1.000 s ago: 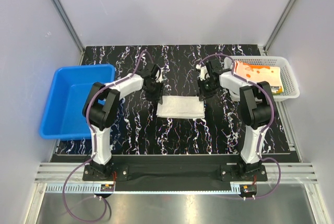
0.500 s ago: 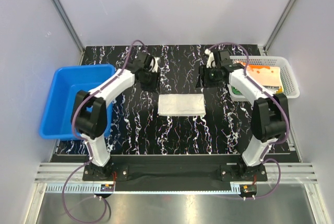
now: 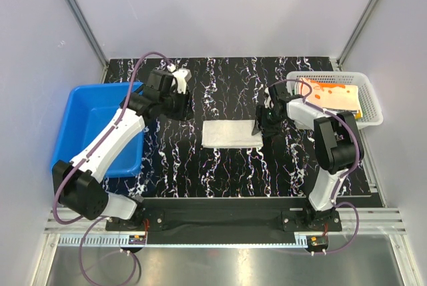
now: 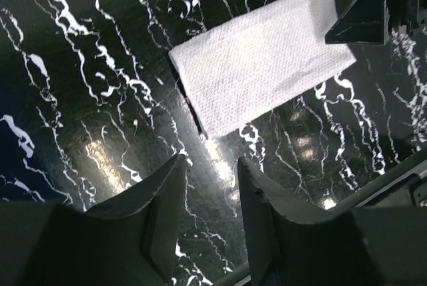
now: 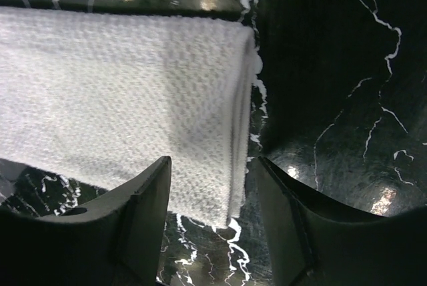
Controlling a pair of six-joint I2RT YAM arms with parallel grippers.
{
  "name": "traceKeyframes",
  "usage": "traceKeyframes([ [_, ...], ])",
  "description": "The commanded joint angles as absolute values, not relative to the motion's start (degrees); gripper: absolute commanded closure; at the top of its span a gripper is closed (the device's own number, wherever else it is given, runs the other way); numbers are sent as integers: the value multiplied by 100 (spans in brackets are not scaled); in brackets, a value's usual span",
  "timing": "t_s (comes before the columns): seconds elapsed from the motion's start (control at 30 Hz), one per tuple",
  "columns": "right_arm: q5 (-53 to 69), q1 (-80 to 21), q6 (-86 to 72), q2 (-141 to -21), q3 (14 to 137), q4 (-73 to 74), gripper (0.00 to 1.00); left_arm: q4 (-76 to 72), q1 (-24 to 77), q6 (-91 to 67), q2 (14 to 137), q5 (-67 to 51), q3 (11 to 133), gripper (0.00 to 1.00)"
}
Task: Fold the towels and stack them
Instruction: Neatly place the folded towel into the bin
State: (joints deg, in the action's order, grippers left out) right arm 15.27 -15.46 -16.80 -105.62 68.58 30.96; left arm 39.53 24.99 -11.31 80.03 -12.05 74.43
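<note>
A whitish-beige towel [image 3: 231,134] lies folded into a flat rectangle on the black marbled table. In the right wrist view the towel [image 5: 120,113] shows its layered right edge. My right gripper [image 3: 261,125] [image 5: 213,166] is open low over that edge, one finger over the cloth and one over bare table. My left gripper [image 3: 181,107] [image 4: 210,166] is open and empty, up and to the left of the towel [image 4: 260,86], over bare table. A cream towel with orange print [image 3: 330,96] lies in the white mesh basket [image 3: 373,121].
A blue plastic bin [image 3: 80,166] stands at the left table edge, partly under my left arm. The white basket sits at the back right corner. Grey walls close in the back and sides. The right gripper's dark body [image 4: 363,6] shows at the left wrist view's top right.
My left arm has pulled back from the towel's upper-left corner toward the bin. My right gripper let go of the upper-right corner, opened, and now sits at the towel's right edge.
</note>
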Motion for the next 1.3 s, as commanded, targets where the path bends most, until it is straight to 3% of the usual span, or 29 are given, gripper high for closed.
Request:
traceKeyframes([
  [0.0, 1257, -1555, -1863, -10600, 6742, 2839, 40, 3929, 2496, -932, 7805, -1020, 7330, 58],
  [0.3, 747, -1889, -1951, -10652, 6486, 2760, 45, 3902, 2487, -914, 7752, -993, 7321, 58],
  [0.53, 703, -2030, -2004, -10854, 6478, 2698, 54, 3920, 2478, -897, 7717, -897, 7242, 58],
  [0.67, 721, -2030, -1995, -10855, 6442, 2654, 68, 3911, 2479, -896, 7699, -835, 7251, 58],
  [0.9, 852, -2048, -1793, -10679, 6671, 2777, 100, 3937, 2478, -896, 7691, -774, 7260, 59],
  [1.27, 185, -2039, -1108, -10467, 7979, 4085, 100, 3955, 2479, -870, 7708, -817, 7260, 59],
])
